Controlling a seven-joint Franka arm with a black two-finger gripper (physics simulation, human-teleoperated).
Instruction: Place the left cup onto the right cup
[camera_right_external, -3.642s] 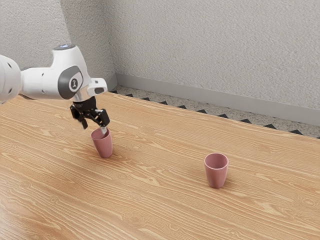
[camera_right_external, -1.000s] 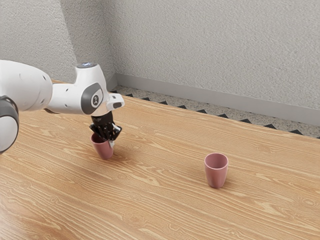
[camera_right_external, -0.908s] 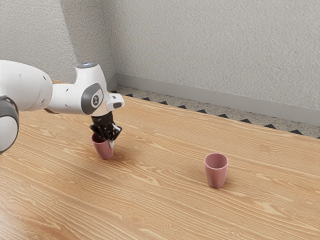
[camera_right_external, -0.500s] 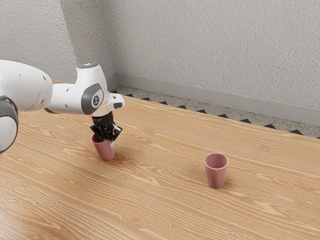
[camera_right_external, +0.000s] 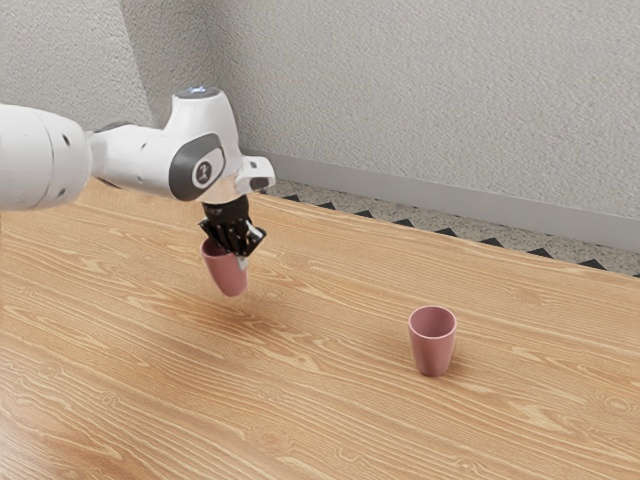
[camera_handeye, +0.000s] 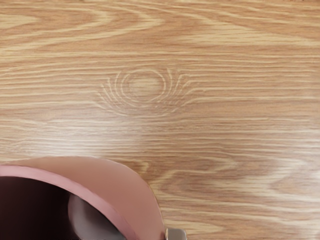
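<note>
My gripper (camera_right_external: 234, 249) is shut on the rim of a pink cup (camera_right_external: 226, 271), which hangs tilted a little above the wooden table (camera_right_external: 300, 400). In the wrist view the same held cup (camera_handeye: 107, 187) sits right under my hand, its dark inside showing. A second pink cup (camera_right_external: 432, 340) stands upright on the table toward the exterior view's right, well apart from the held one.
A grey textured wall (camera_right_external: 420, 90) runs behind the table's far edge, with a patterned floor strip (camera_right_external: 480, 232) below it. Bare wood lies between the two cups.
My gripper has lifted the left cup off the table and carried it slightly toward the exterior view's right. The right cup has not moved.
</note>
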